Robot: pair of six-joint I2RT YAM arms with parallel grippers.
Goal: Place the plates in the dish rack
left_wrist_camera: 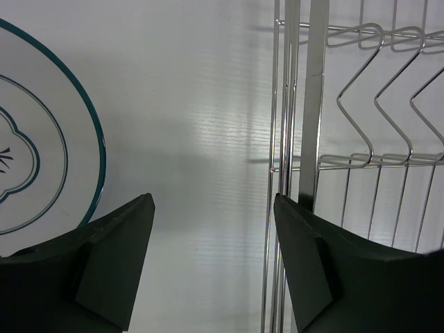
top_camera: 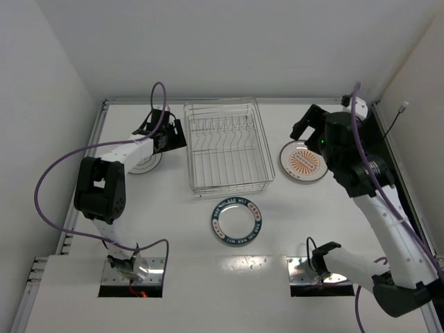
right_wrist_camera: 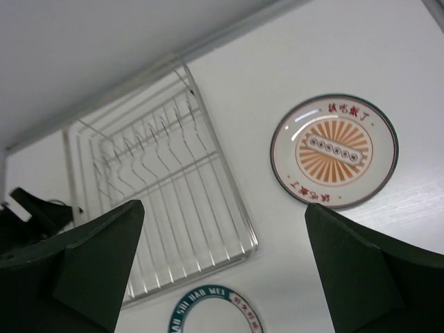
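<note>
The silver wire dish rack (top_camera: 225, 149) stands at the table's middle back with no plates in it. A white plate with thin grey-green markings (top_camera: 147, 164) lies to its left, partly under my left arm. My left gripper (top_camera: 173, 133) is open and empty, over the gap between that plate (left_wrist_camera: 41, 159) and the rack's left wall (left_wrist_camera: 295, 139). The orange sunburst plate (top_camera: 303, 161) lies flat to the right of the rack. My right gripper (top_camera: 305, 123) is open and empty above its far edge. The blue lettered-rim plate (top_camera: 236, 220) lies flat in front of the rack.
White walls close in the table at the back and both sides. A dark rail (top_camera: 395, 166) runs along the right edge. The right wrist view shows the rack (right_wrist_camera: 159, 187), the sunburst plate (right_wrist_camera: 334, 151) and the blue-rim plate (right_wrist_camera: 215, 312) from high up.
</note>
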